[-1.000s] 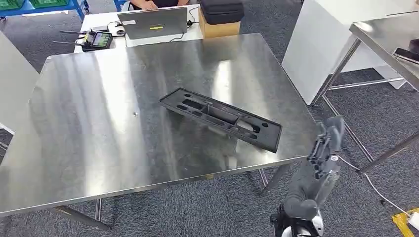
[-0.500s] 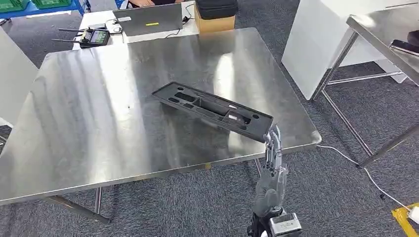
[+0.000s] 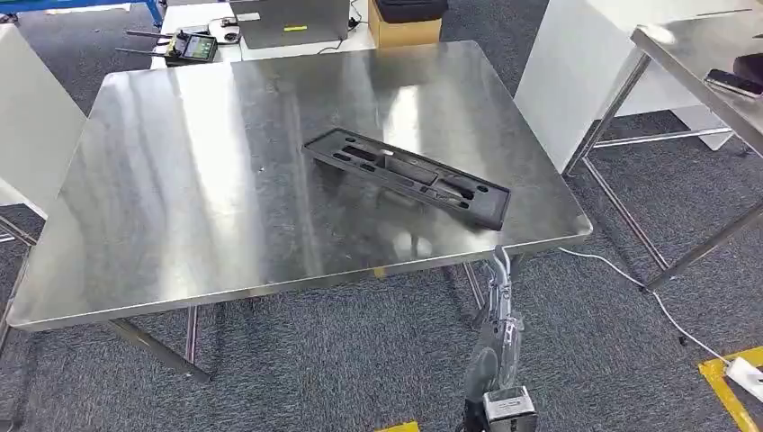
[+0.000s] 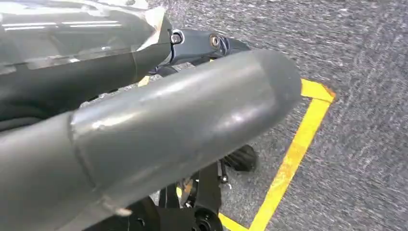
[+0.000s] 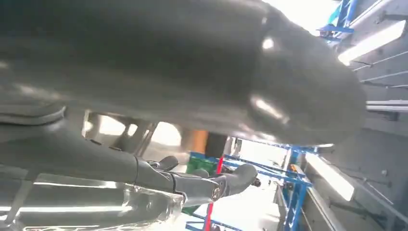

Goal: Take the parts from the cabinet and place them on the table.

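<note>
The black part (image 3: 409,177) lay flat on the steel surface (image 3: 180,180), close to its right edge and near corner. Our right hand (image 3: 499,297) hung below that corner, fingers straight, apart, holding nothing; our left hand (image 4: 144,130) held nothing we could see, its spread we could not tell. We judged the risk: the right hand, if raised again, could clip the edge and nudge the part off. Since a second ago the right hand had dropped and the view shifted.

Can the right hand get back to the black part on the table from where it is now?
Probably yes: the right hand hangs empty just below the table edge, the black part lies near that corner, nothing between.
</note>
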